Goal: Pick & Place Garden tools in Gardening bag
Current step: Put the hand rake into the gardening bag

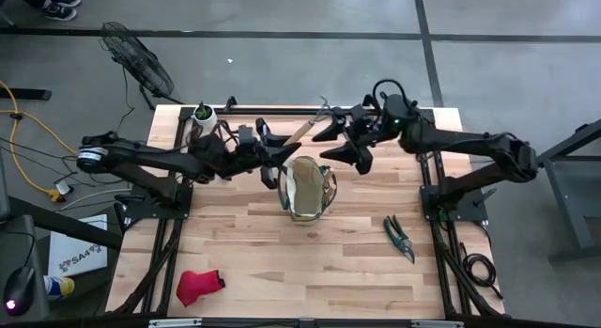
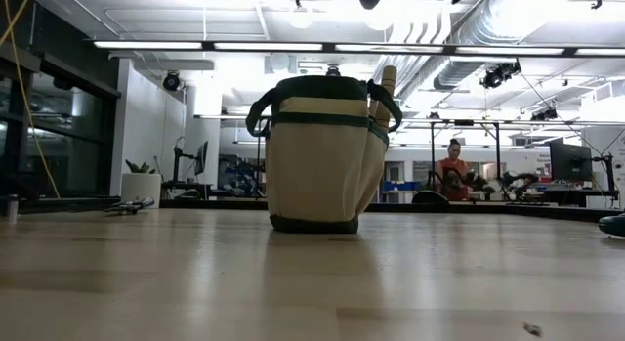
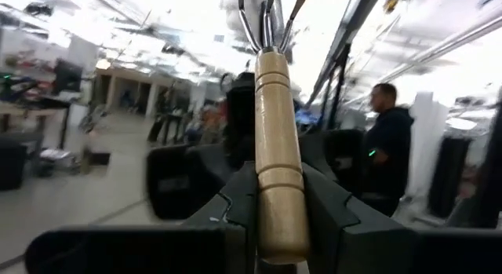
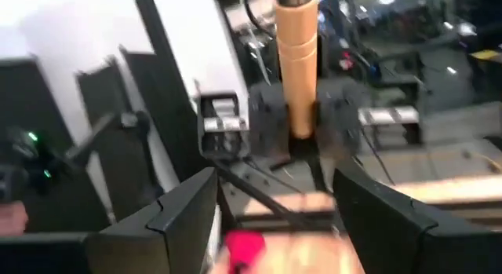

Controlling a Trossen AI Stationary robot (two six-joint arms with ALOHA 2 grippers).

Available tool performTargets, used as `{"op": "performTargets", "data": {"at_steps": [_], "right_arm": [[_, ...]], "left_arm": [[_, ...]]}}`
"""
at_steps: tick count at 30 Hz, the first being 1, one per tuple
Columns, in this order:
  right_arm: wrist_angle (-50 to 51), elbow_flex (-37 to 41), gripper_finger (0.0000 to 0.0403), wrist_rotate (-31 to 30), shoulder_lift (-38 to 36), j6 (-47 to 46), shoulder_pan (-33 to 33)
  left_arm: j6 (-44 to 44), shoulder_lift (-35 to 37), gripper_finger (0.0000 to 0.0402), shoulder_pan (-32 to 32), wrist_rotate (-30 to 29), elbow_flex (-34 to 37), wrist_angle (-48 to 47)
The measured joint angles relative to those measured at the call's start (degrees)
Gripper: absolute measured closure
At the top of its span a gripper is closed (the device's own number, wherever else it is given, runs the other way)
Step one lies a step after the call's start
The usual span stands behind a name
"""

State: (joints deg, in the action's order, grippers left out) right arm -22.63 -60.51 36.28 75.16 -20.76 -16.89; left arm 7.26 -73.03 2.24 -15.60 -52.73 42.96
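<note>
Fork [image 3: 278,148] could slip from the left pincer [image 3: 280,207] pinching its handle (right pincer [image 4: 276,199] spread) above the bag [image 1: 307,188].

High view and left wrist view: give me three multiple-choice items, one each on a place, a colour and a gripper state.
1. Where is the red fabric glove?
A in the tan canvas bag
B on the wooden table, near its corner on the left arm's side
C on the floor

2. What colour are the handles of the metal pruning shears?
A dark green
B orange
C white

3. What is the left gripper doing?
A open, empty
B shut on the wooden-handled metal fork
C out of view

Answers: B, it lies on bare wood; A, the handles look dark green; B, the fingers clamp the handle.
</note>
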Motion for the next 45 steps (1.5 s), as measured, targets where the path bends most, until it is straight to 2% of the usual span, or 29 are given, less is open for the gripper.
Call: {"op": "performTargets", "data": {"at_steps": [8,15,20,24,29,34,41,45], "right_arm": [[15.6,0.0,0.0156,-4.4,-8.4,7.9,-1.2],[19.4,0.0,0.0156,-11.3,-15.4,13.7,-1.2],[18.9,0.0,0.0156,-18.1,-19.0,15.2,-1.2],[19.0,0.0,0.0156,-18.8,-19.3,15.1,-1.3],[21.3,-2.1,0.0156,-18.3,-16.8,15.2,-1.1],[29.6,-10.8,0.0156,-18.5,-11.7,20.7,0.2],[46.7,-24.1,0.0156,-21.4,-2.8,31.1,2.3],[52.5,-28.1,0.0156,-22.9,2.2,35.6,3.5]], "left_arm": [[-0.9,8.1,0.0345,0.0,-4.4,0.0,-15.0],[0.4,12.0,0.0345,0.0,-7.3,-0.1,-25.1],[0.8,10.7,0.0345,0.0,-7.6,-7.7,-41.3],[0.6,7.2,0.0345,0.0,-7.5,-16.7,-55.6],[0.5,1.5,0.0345,-1.2,-6.6,-28.7,-70.7],[0.3,-5.2,0.0345,-4.0,-1.4,-37.8,-81.5],[0.4,-12.9,0.0345,-6.6,3.7,-47.3,-91.3],[0.5,-15.9,0.0345,-7.2,5.1,-51.4,-94.9]]}}
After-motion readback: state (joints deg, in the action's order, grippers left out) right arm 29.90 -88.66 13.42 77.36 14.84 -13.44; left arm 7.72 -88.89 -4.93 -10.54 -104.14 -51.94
